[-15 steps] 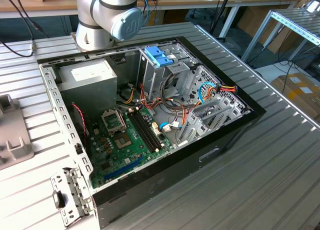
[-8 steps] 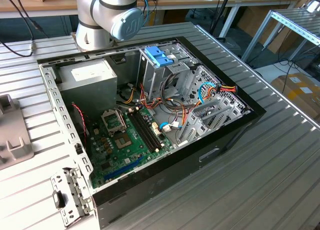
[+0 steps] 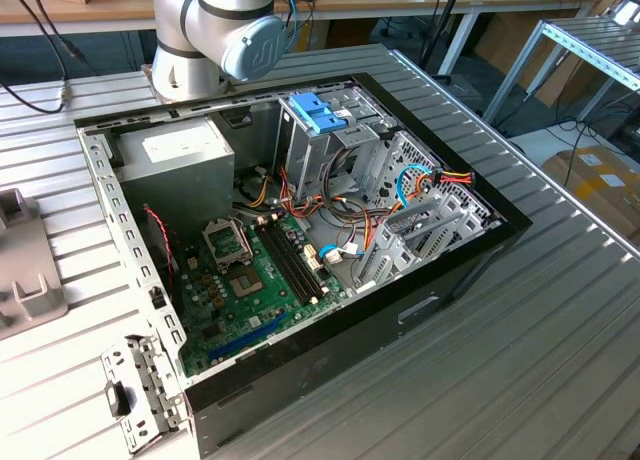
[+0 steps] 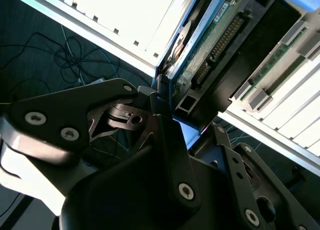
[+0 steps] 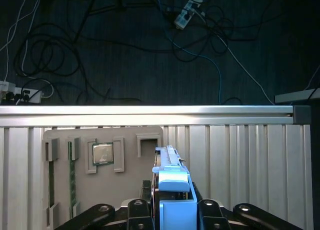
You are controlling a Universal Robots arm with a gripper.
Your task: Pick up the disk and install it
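the arm (image 3: pixel 215 25) shows its grey base and blue-capped joint upright in the exterior view, and in both wrist views the black gripper (image 5: pixel 173 202) is clamped on the disk (image 5: pixel 172 177), its fingers (image 4: pixel 170 155) pressing it edge-on from either side, linkages spread outward.

A robotics lab or workshop: a robot arm (image 3: pixel 225 25) stands on a slatted aluminium table (image 3: pixel 520 310) beside an open computer case (image 3: pixel 440 310), with wooden workbenches (image 3: pixel 380 0) behind, cardboard boxes (image 3: pixel 600 180) nearby, and loose cables (image 5: pixel 50 55) and a power strip (image 5: pixel 187 10) on the dark floor
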